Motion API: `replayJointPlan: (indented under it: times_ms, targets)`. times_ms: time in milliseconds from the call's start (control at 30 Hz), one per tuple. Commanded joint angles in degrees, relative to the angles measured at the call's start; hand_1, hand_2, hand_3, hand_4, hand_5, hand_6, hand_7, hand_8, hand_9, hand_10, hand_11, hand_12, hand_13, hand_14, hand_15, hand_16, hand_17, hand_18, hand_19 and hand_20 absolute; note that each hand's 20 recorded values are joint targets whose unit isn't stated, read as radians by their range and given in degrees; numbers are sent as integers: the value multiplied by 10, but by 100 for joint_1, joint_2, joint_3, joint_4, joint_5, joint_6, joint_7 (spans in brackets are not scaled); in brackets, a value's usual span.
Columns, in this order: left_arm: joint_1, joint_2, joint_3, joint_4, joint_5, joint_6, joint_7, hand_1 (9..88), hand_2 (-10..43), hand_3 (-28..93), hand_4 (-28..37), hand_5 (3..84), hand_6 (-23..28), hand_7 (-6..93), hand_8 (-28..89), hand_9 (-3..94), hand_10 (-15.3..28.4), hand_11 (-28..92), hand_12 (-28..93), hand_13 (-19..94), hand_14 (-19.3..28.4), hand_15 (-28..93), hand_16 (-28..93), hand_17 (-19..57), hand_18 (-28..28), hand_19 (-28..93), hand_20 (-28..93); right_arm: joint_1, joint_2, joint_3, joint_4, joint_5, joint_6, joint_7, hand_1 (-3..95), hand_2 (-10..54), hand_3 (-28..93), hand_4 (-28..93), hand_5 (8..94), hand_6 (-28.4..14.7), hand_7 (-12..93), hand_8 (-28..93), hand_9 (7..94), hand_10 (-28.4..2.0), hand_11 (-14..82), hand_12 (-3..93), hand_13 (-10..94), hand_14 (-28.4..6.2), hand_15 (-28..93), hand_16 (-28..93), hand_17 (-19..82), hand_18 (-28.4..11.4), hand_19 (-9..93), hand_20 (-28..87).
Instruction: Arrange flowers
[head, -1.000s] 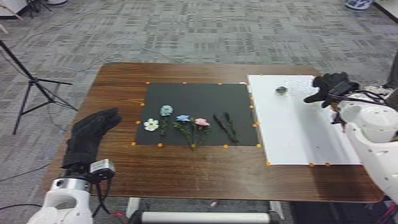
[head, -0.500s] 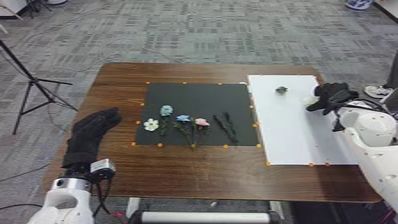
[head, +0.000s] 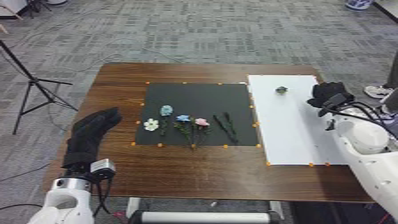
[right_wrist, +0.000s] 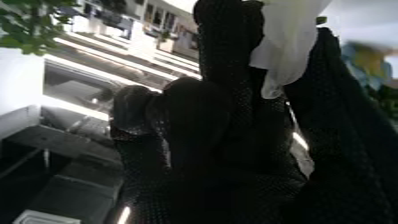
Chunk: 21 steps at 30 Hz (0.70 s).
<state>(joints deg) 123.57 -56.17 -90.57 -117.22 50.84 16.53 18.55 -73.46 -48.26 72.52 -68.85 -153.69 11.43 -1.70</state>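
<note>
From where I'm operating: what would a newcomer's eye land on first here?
Probably the small white, pink and blue flowers, bright against the black mat mid-table. Next, the right hand at the far right edge of the white board, with whitish, see-through material between its fingers in the wrist view.

Between left hand (head: 91, 125) and right hand (head: 330, 94): white flower (head: 152, 124), one; blue flowers (head: 183, 118), two; pink flower (head: 202, 122), one; dark stems (head: 232, 131), seemingly two; black mat (head: 195, 95), one; small green piece (head: 282, 90), one. At the right hand: translucent white piece (right_wrist: 289, 45), one.
</note>
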Motion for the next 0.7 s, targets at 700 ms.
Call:
replayJointPlan:
  times_ms: [700]
  targets:
    - [-23, 17, -33, -20, 9, -7, 18, 273, -34, 711, -166, 510, 12, 204, -78, 508, 125, 212, 145, 406, 160, 181, 6, 59, 115, 77, 176, 2124, 42, -2688, -1944, 1317, -613, -1482, 568, -15, 589, -281, 709, 58, 329, -96, 826, -68, 124, 208, 805, -58, 687, 358, 388, -230, 863, 580]
